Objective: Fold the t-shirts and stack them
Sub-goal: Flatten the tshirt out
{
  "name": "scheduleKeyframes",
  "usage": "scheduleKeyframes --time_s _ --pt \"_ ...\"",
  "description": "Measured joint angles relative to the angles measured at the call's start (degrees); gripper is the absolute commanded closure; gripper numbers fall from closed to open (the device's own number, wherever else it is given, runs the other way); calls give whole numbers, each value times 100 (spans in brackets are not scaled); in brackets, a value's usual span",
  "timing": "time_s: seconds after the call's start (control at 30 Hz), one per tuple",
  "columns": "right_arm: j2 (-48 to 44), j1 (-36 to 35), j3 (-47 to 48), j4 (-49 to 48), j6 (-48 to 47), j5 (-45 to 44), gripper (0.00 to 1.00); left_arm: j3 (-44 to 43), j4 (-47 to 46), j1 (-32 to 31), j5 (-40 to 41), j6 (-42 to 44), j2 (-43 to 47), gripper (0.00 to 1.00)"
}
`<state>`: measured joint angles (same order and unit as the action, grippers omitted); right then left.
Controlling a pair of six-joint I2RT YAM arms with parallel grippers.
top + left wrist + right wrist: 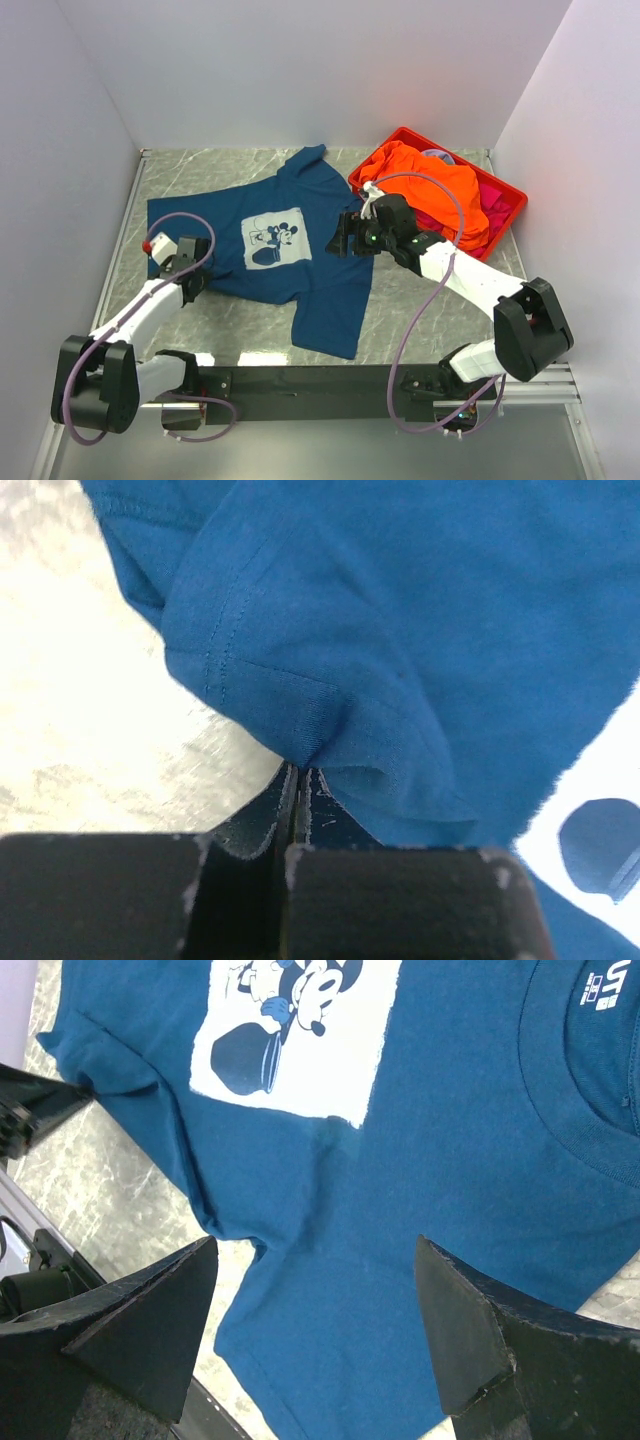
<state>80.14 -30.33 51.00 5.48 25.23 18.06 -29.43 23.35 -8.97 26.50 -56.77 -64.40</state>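
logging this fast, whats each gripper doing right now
left gripper: shut, pinching an edge of the blue t-shirt
right gripper: open, holding nothing, poised over the same shirt

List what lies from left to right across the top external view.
left gripper → navy shirt → right gripper → orange shirt → pink shirt
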Motion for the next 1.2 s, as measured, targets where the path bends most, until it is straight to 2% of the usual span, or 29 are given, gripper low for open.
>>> scheduleKeyframes --time_s 0.37,0.5,0.57,0.6,0.67,0.7,0.8,0.87,1.03,1.2 --pt "74 0 0 0 0 0 15 -874 -24 17 90 557 -686 99" --pt "107 0 0 -2 0 2 15 -1386 -39 28 83 826 -1541 99" --pt "140 0 0 -2 2 2 15 -1652 -63 28 90 938 -1912 96" --pt "155 0 0 -2 0 0 15 -1762 -83 28 94 973 -2057 83" --pt "179 0 0 -2 0 0 15 -1867 -127 26 127 1073 -2179 66" --pt "186 0 0 -2 0 0 15 -1871 -144 26 153 1073 -2179 48" --pt "188 0 0 -2 0 0 15 -1816 -195 26 229 1102 -1991 23" --pt "190 0 0 -2 0 0 15 -1620 -254 26 341 1040 -1637 23" --pt "243 0 0 -2 0 0 15 -999 -212 42 535 756 -647 31" --pt "291 0 0 -2 0 2 15 -892 -125 103 610 629 -546 39"
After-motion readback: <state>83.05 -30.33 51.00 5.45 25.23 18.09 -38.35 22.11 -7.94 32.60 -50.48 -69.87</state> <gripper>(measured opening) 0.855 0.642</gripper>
